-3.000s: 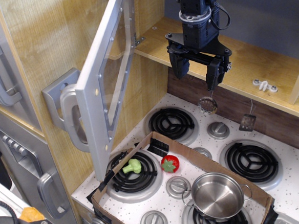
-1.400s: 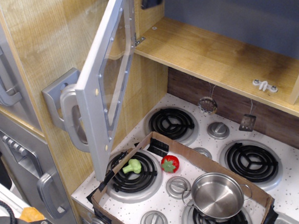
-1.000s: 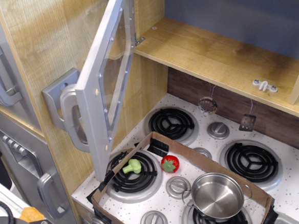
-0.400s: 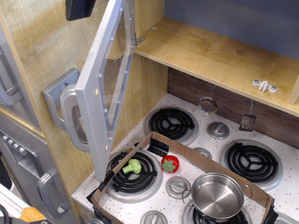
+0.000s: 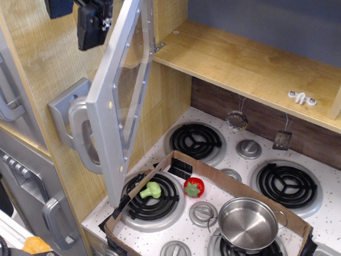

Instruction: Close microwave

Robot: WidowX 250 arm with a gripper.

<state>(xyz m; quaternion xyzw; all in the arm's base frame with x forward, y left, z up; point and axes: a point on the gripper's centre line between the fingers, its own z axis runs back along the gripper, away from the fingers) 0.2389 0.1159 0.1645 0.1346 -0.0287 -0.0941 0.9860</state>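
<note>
We see the gripper (image 5: pixel 73 7) at the top left, on the outer side of the open microwave (image 5: pixel 122 83) door, its two dark fingers (image 5: pixel 91 26) spread apart with nothing between them. Against the frame 0.4 s earlier it has dropped lower and more of it is in view; three seconds ago it hung over the wooden shelf (image 5: pixel 251 66) on the door's other side. The finger nearest the door is just beside the silver frame; we cannot tell if it touches. The door stands wide open, unchanged, swung out over the front left corner of the stovetop (image 5: pixel 329 203). The cardboard tray (image 5: pixel 214 173) at the front edge holds the steel pot (image 5: pixel 247 222), strawberry (image 5: pixel 193 187) and broccoli (image 5: pixel 150 190), unmoved.
</note>
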